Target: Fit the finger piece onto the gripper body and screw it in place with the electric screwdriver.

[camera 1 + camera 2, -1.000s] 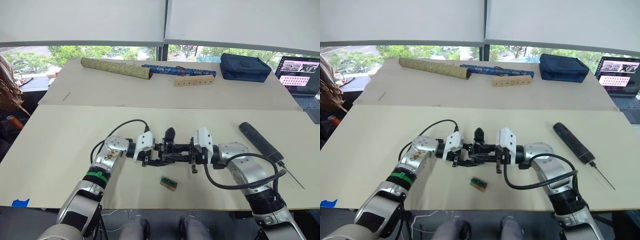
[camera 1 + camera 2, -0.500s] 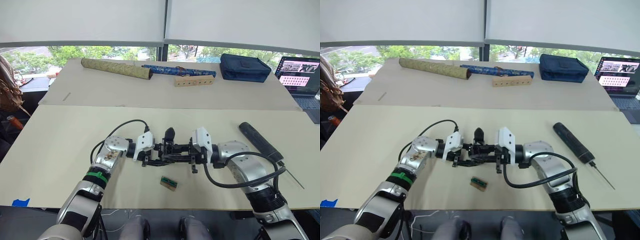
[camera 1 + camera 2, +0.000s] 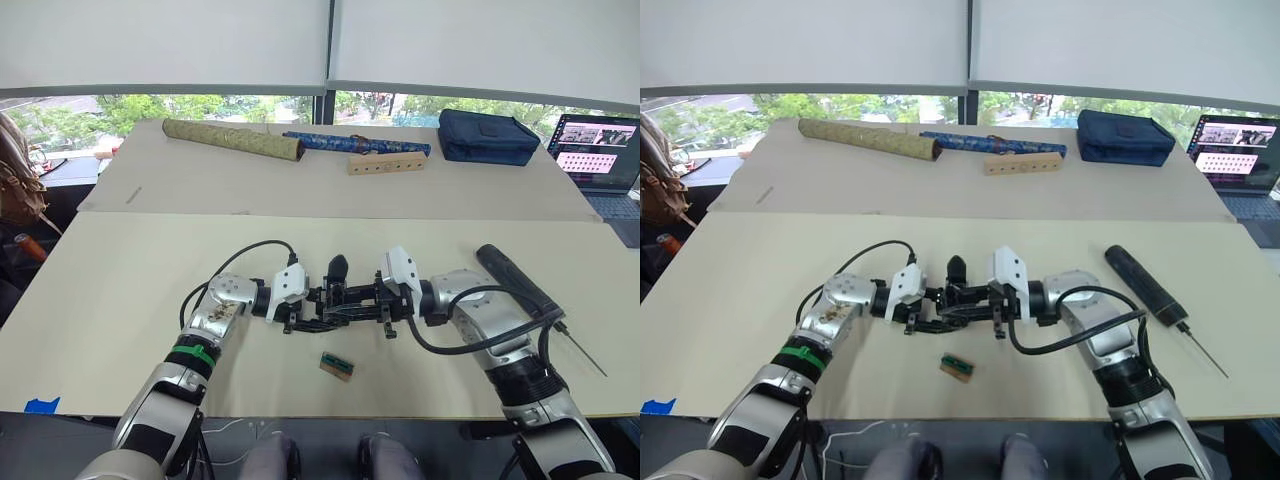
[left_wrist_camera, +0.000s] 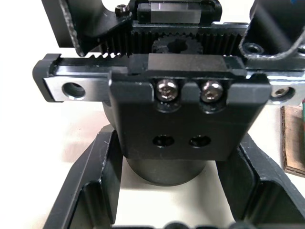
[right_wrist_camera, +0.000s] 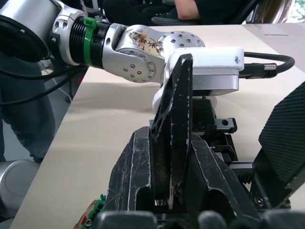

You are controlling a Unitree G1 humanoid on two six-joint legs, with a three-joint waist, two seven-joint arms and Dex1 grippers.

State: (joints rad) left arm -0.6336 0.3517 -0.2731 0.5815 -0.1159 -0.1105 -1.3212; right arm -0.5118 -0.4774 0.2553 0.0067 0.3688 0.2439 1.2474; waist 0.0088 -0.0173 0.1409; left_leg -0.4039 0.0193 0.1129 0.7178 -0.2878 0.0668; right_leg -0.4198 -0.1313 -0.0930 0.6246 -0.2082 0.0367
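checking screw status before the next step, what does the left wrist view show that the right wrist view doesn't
Left wrist view: the gripper body face-on, with two silver screws seated, two empty holes below them, and rack teeth above. Right wrist view: the finger piece standing upright in the right gripper, jaws closed on it, with the left arm's green ring beyond. Both: the gripper body and the tan-and-green block.

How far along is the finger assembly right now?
Done: both parts are picked up. In hand: the left pincer holds the body, and the right pincer holds the finger piece at it; seating is unclear. Left: screwing, since the screwdriver lies untouched.
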